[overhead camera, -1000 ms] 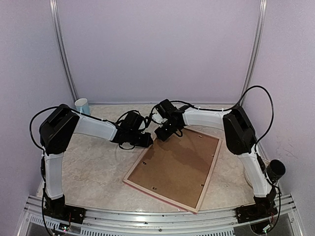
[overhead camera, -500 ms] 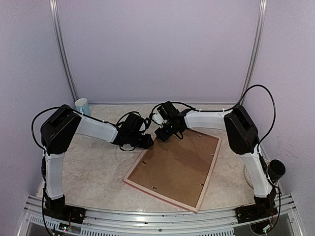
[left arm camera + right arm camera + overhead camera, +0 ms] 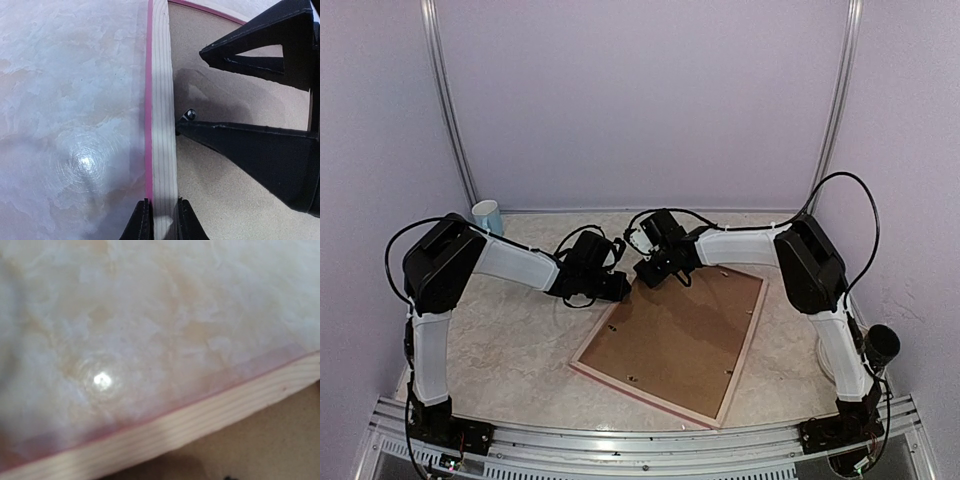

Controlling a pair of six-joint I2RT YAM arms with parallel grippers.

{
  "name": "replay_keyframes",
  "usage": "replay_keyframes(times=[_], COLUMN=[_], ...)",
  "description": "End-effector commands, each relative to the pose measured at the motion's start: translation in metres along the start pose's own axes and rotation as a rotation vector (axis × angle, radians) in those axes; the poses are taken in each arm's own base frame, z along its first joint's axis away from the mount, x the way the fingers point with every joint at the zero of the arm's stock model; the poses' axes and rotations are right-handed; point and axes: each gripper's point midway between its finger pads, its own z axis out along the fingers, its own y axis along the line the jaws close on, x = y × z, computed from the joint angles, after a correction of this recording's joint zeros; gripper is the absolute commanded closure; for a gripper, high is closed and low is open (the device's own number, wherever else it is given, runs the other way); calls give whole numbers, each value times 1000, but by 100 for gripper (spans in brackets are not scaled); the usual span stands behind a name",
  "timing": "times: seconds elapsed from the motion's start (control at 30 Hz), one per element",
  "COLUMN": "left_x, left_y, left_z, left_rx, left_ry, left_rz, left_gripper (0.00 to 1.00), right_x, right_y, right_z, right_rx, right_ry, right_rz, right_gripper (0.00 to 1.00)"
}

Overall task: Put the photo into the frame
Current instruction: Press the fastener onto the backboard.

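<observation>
One frame (image 3: 162, 125); one brown backing board (image 3: 675, 340); one blue cup (image 3: 486, 214), far left; one dark cylinder (image 3: 881, 345), near right.

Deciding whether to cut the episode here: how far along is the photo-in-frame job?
Done: the frame lies face down with the brown backing board sitting in it. The photo isn't in view, so I can't confirm it's inside. In hand: the left gripper pinches the frame's rail; the right gripper is open, one fingertip at a small metal tab. Left: probably securing tabs, then letting go.
</observation>
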Motion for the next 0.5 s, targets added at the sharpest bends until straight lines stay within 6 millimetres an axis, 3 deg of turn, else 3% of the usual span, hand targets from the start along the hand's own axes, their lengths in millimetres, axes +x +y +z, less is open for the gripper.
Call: replay_keyframes(times=[0.0, 0.23, 0.3, 0.4, 0.47], left_x=[71, 76, 78, 78, 76], left_y=[-8, -9, -8, -8, -9], left_z=[11, 9, 9, 9, 9], left_rx=[52, 62, 62, 60, 62], left_ry=[206, 213, 216, 216, 213], left_rz=[28, 49, 52, 55, 58], left_gripper=[100, 100, 100, 100, 100], right_x=[26, 29, 28, 26, 27], right_y=[-21, -38, -38, -37, -37], right_z=[25, 25, 24, 20, 17], right_rx=[97, 102, 87, 47, 16], right_ry=[32, 48, 50, 62, 74], right_rz=[30, 54, 27, -15, -37], right_gripper=[45, 44, 36, 15, 9])
